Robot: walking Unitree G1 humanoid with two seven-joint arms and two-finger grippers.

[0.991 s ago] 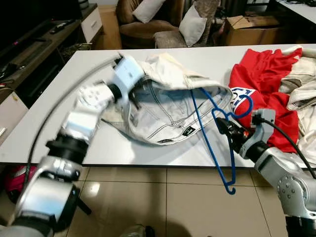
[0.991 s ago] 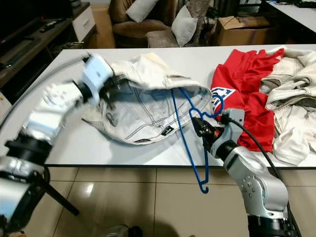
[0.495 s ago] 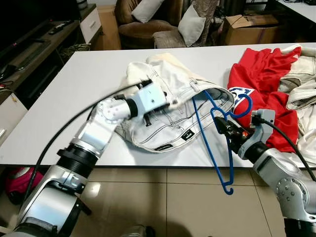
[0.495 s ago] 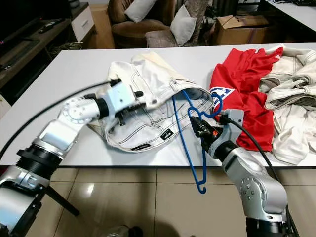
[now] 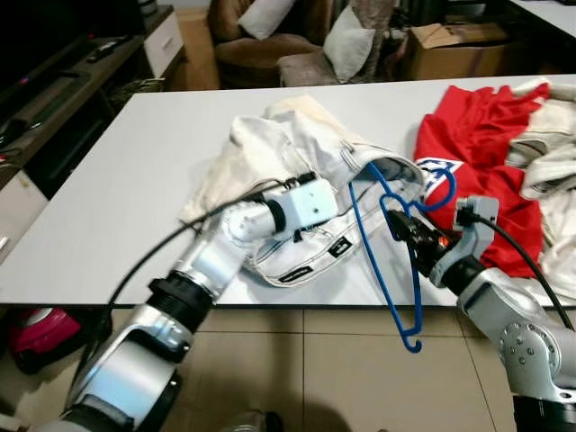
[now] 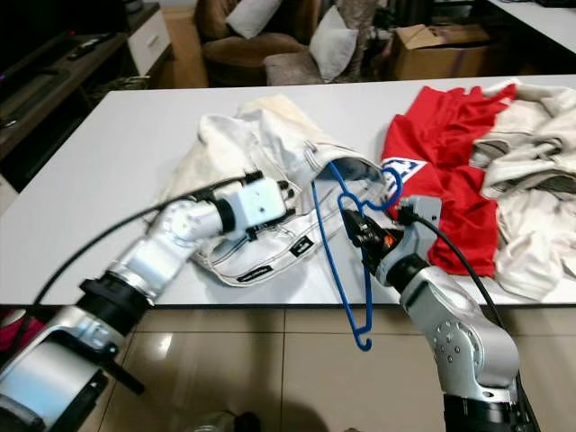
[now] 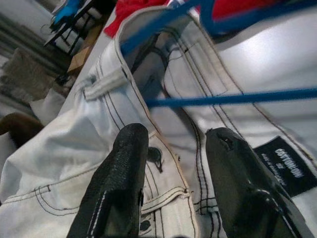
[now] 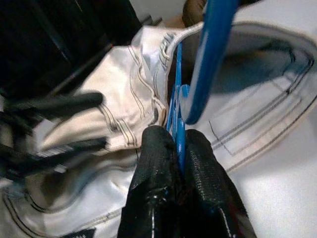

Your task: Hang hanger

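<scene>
White jeans (image 5: 270, 153) lie crumpled on the white table (image 5: 135, 180), waistband open toward the right. A blue wire hanger (image 8: 208, 54) has one arm inside that waistband, and its lower end hangs over the table's front edge. My right gripper (image 8: 176, 136) is shut on the hanger near its neck, just right of the jeans. My left gripper (image 7: 173, 136) is open and rests low over the jeans' waistband by the button. The hanger's blue bar (image 7: 223, 98) crosses just ahead of its fingertips.
A red shirt (image 5: 477, 135) and more white garments (image 5: 549, 162) cover the table's right side. Behind the table stand an armchair with cushions (image 5: 270, 36) and a cardboard box (image 5: 445, 36). A dark TV cabinet (image 5: 54, 99) runs along the left. Tiled floor lies below the front edge.
My left arm has swung right across the jeans, toward the hanger, and the jeans have bunched and shifted with it. The right gripper and hanger have barely moved.
</scene>
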